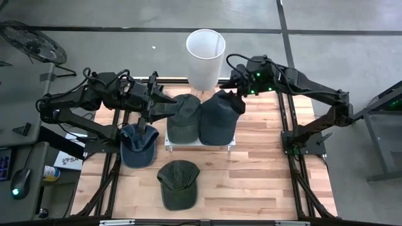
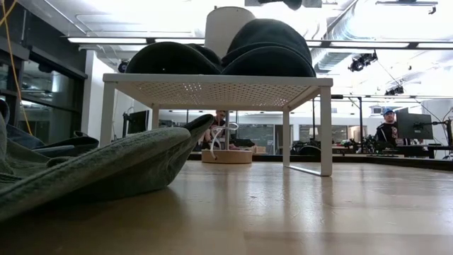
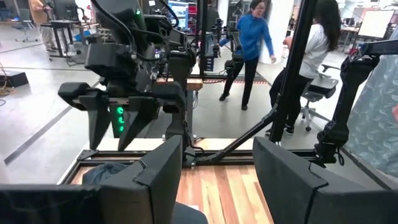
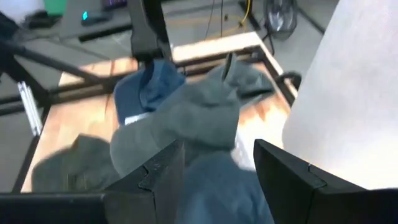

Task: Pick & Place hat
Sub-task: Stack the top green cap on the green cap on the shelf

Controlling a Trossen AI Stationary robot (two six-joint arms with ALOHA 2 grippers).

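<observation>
A white wire rack (image 1: 168, 143) stands mid-table and bears two hats side by side: a green hat (image 1: 182, 119) and a dark blue hat (image 1: 217, 122). A lighter blue hat (image 1: 138, 147) lies on the wooden table left of the rack. Another green hat (image 1: 178, 183) lies near the front edge, brim toward me. My left gripper (image 3: 217, 180) hovers level at the rack's far left corner, open and empty. My right gripper (image 4: 214, 180) hangs open above the dark blue hat's far right side, slanting down toward it.
A tall white bin (image 1: 205, 59) stands at the table's far edge, between the arms. In the low view the rack (image 2: 216, 81) has open space beneath it. People move in the room behind. Bare wood lies right of the near green hat.
</observation>
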